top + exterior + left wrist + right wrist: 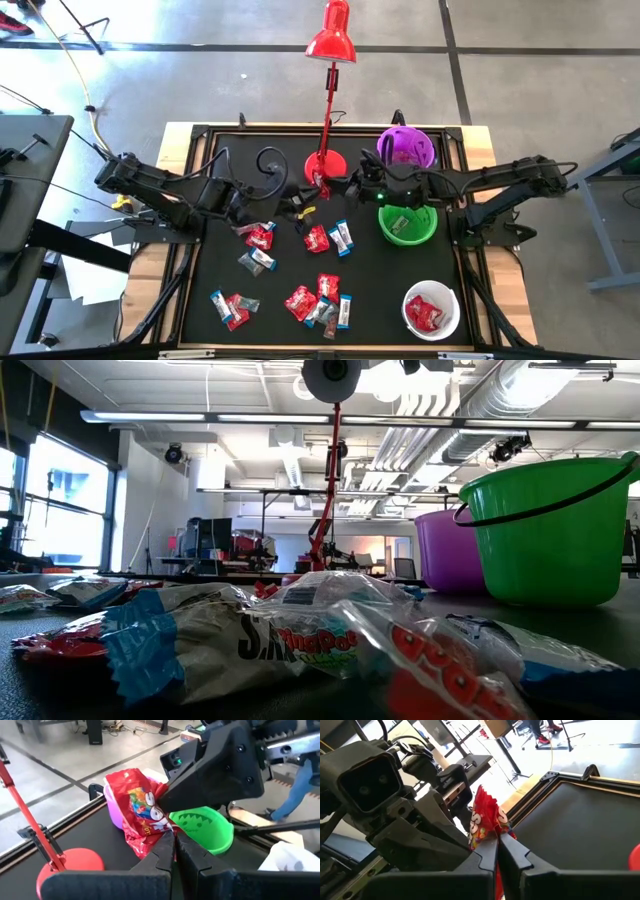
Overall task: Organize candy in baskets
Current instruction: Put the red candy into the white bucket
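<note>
Held candy: a red crinkled sweet packet with coloured print (142,817) hangs above the black table mat, near the red lamp base — pinched from both sides at once.
Left gripper: the left gripper (174,842) has its two dark fingers pressed together on the packet's lower edge; the packet stands up just beyond the fingertips.
Right gripper: the right gripper (497,842) is likewise clamped on the same packet, which sticks up from between its fingers in the right wrist view (485,820).
Meeting place: in the high view both grippers come together around the packet (321,184), left arm reaching in from the left, right arm from the right, just beside the lamp's round red base (325,166).
Loose candy: many small wrapped sweets — red, blue-and-white, silvery — lie scattered on the mat (318,240), below and to the left of the grippers in the high view, well apart from the held one.
Green basket: a round green plastic tub (408,224) sits right of the meeting place, under the right arm.
Purple basket: a round purple tub (405,147) stands just behind the green one, near the table's far edge.
White basket: a round white tub (431,310) at the near right corner holds red-wrapped sweets.
Lamp: a red desk lamp shade (333,37) leans out past the far edge.
</note>
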